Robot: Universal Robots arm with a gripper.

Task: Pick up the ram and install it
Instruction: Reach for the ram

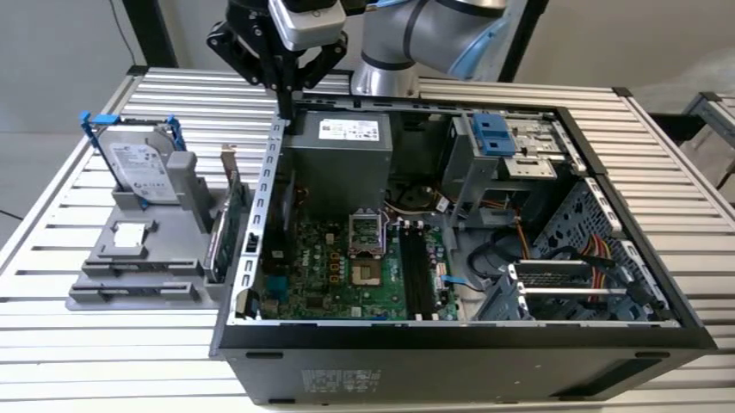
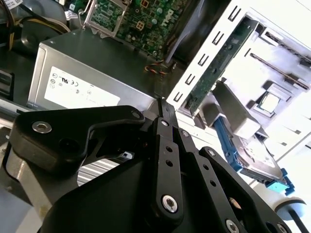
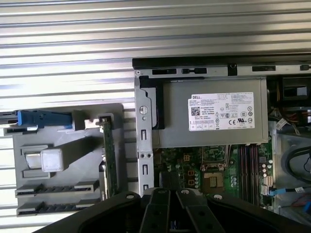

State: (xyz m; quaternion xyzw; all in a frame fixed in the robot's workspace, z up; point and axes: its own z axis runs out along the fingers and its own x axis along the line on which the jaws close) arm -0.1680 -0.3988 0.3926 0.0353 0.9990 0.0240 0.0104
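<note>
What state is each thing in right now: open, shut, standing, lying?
Case: on its side, cover off, insides open.
Gripper: shut, above the case's edge by the power supply.
Hard drive: standing in the stand.
Green card: on edge in the stand, beside the case.
Chip: lying flat on the stand.

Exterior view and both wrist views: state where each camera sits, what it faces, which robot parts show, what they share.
Exterior view: off the arm, looking down into the computer case; arm and gripper beyond it.
First wrist view: on the wrist, facing down onto the power supply and parts holder; gripper shows.
Second wrist view: on the wrist, looking along the shut gripper.
All share the power supply.
</note>
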